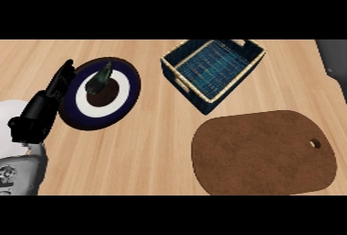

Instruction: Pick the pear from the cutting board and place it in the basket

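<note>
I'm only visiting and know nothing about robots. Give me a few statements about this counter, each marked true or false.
1. The basket stands farther from the robot than the cutting board. True.
2. A pear lies on the cutting board. False: nothing shows on it.
3. The plate lies right of the basket. False: it lies left of it.
4. A dark object sits on the plate. True.
5. Both hands show. False: only the left hand shows, by the plate's left rim.
</note>
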### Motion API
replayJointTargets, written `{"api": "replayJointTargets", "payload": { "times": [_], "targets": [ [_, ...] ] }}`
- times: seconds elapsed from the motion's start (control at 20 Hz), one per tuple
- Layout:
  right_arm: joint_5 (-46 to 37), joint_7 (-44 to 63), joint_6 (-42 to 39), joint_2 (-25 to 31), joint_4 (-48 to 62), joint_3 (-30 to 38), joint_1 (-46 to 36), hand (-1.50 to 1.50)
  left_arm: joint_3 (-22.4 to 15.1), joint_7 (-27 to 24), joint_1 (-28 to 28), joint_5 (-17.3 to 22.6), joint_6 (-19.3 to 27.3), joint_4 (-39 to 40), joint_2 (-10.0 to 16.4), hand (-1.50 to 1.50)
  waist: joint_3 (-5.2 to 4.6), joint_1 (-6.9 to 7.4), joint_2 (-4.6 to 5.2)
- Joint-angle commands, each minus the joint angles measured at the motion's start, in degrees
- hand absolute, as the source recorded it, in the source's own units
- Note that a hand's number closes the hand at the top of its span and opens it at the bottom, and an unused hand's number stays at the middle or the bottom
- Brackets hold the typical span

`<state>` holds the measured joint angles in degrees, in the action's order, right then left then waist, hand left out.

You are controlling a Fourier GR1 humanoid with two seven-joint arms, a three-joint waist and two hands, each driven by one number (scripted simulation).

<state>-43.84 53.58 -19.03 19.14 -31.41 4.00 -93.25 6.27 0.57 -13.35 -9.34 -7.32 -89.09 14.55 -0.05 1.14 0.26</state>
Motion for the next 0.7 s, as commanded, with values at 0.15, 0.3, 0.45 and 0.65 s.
{"api": "replayJointTargets", "payload": {
  "times": [0.15,0.3,0.45,0.65],
  "targets": [
    [3.1,1.5,0.7,-2.1,0.1,3.7,0.2,-1.50,-0.3,-1.6,2.1,-1.2,0.5,-0.9,-0.4,0.00,0.01,-0.20,-0.14],
    [2.4,0.8,7.7,-3.8,-1.2,4.3,0.5,-1.50,0.0,1.4,0.1,-0.3,-0.4,-1.3,0.0,0.00,0.03,-0.14,-0.09],
    [3.1,-1.6,15.9,-1.0,-3.2,7.6,0.4,-1.50,0.2,1.3,-0.4,0.0,-0.2,-1.1,-0.3,0.00,0.05,0.14,0.17],
    [1.1,0.3,28.8,-0.4,-6.0,9.7,1.3,-1.50,1.0,-2.5,1.5,0.1,-0.8,0.1,0.6,0.00,-0.01,0.06,0.19]
  ]
}}
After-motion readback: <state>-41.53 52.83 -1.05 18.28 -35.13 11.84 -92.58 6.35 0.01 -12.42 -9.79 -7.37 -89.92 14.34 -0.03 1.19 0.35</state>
